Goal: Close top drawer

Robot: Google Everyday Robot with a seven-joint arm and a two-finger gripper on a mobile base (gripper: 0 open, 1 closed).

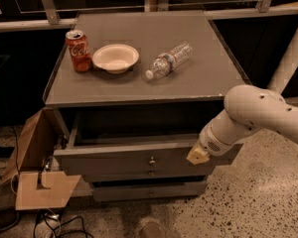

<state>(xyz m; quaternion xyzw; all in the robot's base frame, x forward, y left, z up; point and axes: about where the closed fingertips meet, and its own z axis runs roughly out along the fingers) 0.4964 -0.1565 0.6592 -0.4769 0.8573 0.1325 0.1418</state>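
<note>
- Top drawer (109, 161), camera view: it stands pulled well out of the cabinet. Its dark inside is open to me, and its front panel sits forward of the two lower drawer fronts (149, 190).
- My gripper (197, 155) is low at the right end of that front panel. Its pale tip is against the wood or just short of it. From this angle I cannot say which, nor can I tell whether the gripper is apart or together.
- How it will handle, as I judge it: a wide, shallow wooden box, stiff and not fragile. I see nothing lying in the part that shows, so it is probably light. It should slide rather than lift, with whatever resistance there is coming from the runners.
- Where to take it: I don't think it needs a grasp, since a flat push on the front panel should do. The small round knob (152, 160) at centre marks the truest line. Pushing from the right end may skew so wide a drawer and make it bind, so I'd move toward the knob or go slowly.
- On the cabinet top (213, 78) are a cola can (78, 50), a pale bowl (115, 58) and a plastic bottle (168, 60) lying on its side. A slam could set the bottle rolling, so I'd ease the drawer home.
</note>
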